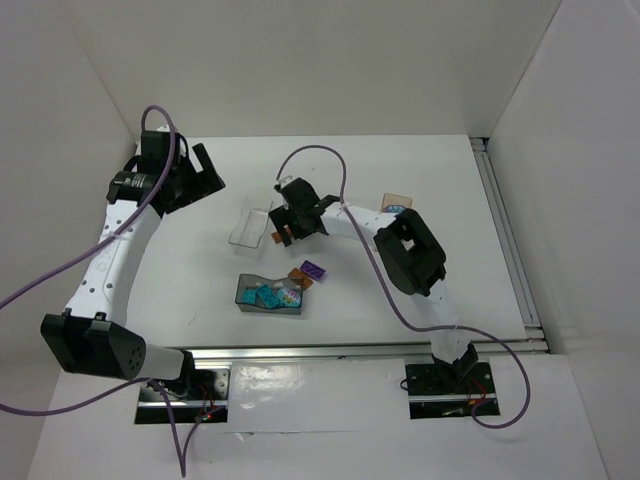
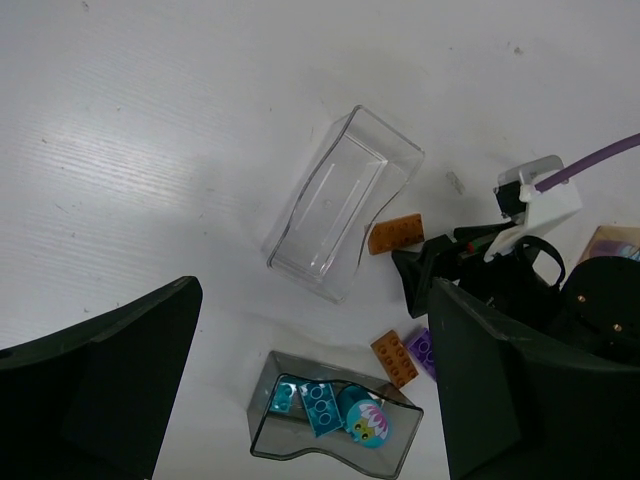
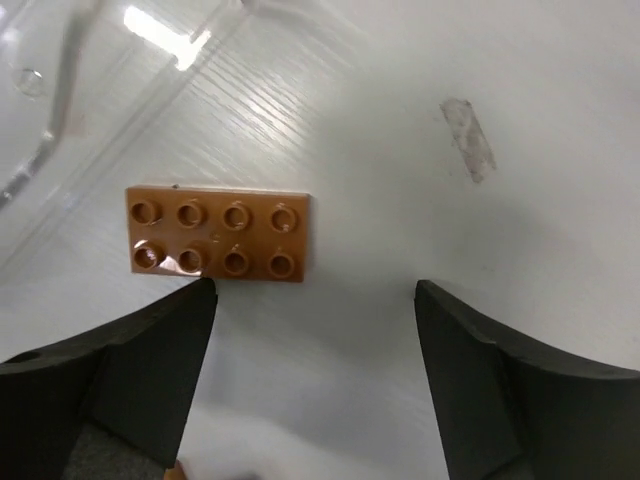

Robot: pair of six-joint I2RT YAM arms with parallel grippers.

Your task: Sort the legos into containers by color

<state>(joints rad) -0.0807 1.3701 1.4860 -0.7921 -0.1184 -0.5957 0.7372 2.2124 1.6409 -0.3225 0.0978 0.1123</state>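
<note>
Bricks lie mid-table. One orange brick (image 3: 218, 234) rests flat just beside the clear tray (image 2: 340, 205). The right gripper (image 3: 312, 292) hangs low just behind it, jaws wide apart and empty. Teal bricks (image 2: 322, 405) sit in the dark-grey tray (image 2: 270, 440), nearer the table's (image 1: 430, 160) front edge. A second orange brick (image 2: 394, 358) and a purple brick (image 2: 424, 352) lie beside that tray. The left gripper (image 2: 312, 300) hangs fully open toward the back left corner, holding nothing.
</note>
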